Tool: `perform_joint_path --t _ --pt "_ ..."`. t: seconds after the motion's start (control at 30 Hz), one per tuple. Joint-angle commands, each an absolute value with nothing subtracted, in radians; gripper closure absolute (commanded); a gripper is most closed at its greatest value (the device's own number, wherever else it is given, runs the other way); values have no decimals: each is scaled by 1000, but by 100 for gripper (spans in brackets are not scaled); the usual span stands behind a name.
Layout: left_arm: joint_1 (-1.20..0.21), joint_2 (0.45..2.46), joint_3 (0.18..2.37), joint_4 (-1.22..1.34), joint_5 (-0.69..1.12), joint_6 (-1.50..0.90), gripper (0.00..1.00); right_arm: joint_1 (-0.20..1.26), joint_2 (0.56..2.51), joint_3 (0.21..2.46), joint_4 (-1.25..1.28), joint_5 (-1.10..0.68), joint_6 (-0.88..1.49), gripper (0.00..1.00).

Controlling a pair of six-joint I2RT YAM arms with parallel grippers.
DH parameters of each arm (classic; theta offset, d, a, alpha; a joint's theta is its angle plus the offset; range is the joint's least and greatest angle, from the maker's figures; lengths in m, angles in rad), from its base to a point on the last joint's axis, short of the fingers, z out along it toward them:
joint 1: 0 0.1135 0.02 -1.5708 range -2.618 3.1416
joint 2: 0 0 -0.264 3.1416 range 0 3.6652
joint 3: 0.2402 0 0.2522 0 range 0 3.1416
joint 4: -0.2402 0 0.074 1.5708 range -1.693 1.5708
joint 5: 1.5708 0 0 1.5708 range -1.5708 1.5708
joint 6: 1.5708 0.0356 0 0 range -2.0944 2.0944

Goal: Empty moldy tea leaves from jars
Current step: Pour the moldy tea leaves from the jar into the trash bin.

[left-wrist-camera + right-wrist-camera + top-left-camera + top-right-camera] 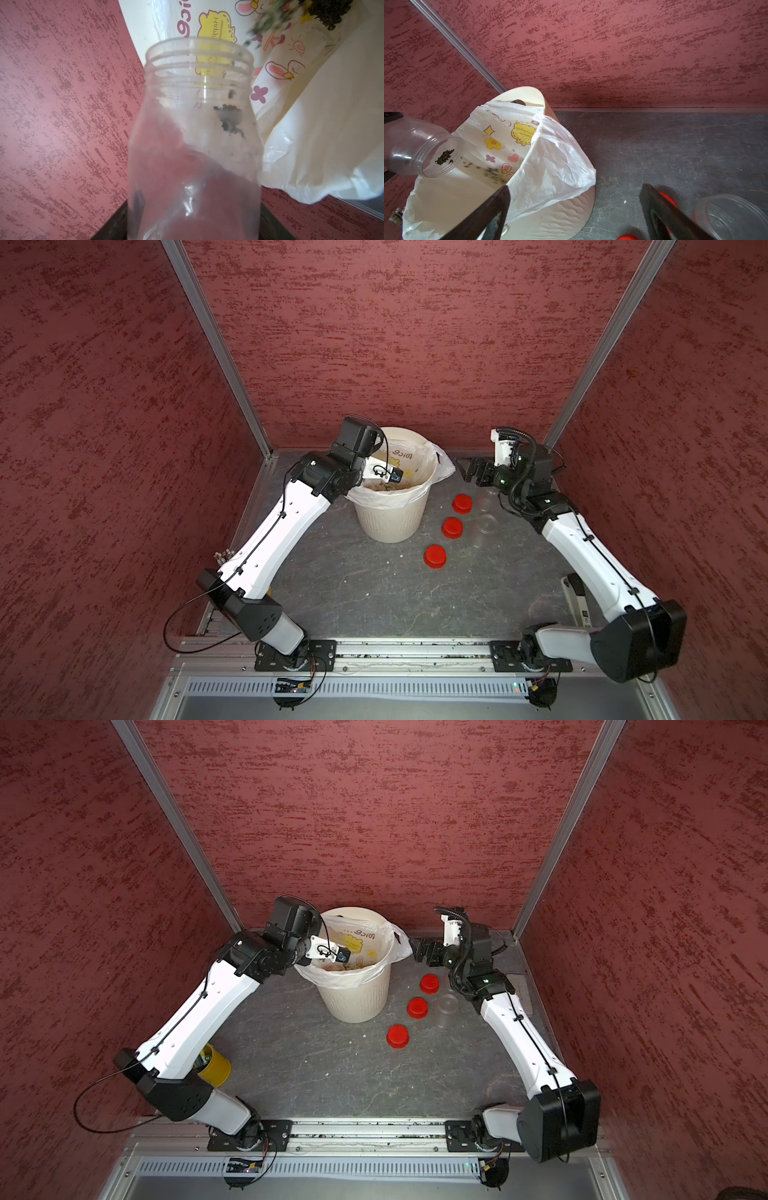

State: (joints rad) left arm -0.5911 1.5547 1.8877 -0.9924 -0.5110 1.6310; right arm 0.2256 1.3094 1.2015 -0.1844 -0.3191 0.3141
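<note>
My left gripper (193, 228) is shut on a clear jar (195, 145), lidless and tipped mouth-down over the cream bin (390, 522). Dark tea leaves (490, 172) are falling from its mouth into the printed bag, and a clump (444, 159) clings inside near the rim. Two more clear jars (486, 524) (484, 499) stand open on the table to the right of the bin. Three red lids (452, 527) lie in a row beside them. My right gripper (467, 468) hangs open and empty just right of the bin, above the far lid.
A white bag (554, 166) drapes over the bin's rim toward my right gripper. Red textured walls close in on three sides. A yellow can (216, 1067) lies under my left arm. A white device (575, 601) sits by the right wall.
</note>
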Motion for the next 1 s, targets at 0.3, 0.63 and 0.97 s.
perform_joint_path --t 0.3,0.63,0.97 --pt "-603 1557 1922 -987 -521 1632 38 218 1306 1233 -168 -345 324 1" --pt "-600 1547 1846 -999 -536 1596 38 219 1288 1213 -153 -354 333 1" --pt "-610 1576 1920 -1012 -535 1608 38 218 1280 1225 -169 -346 324 1"
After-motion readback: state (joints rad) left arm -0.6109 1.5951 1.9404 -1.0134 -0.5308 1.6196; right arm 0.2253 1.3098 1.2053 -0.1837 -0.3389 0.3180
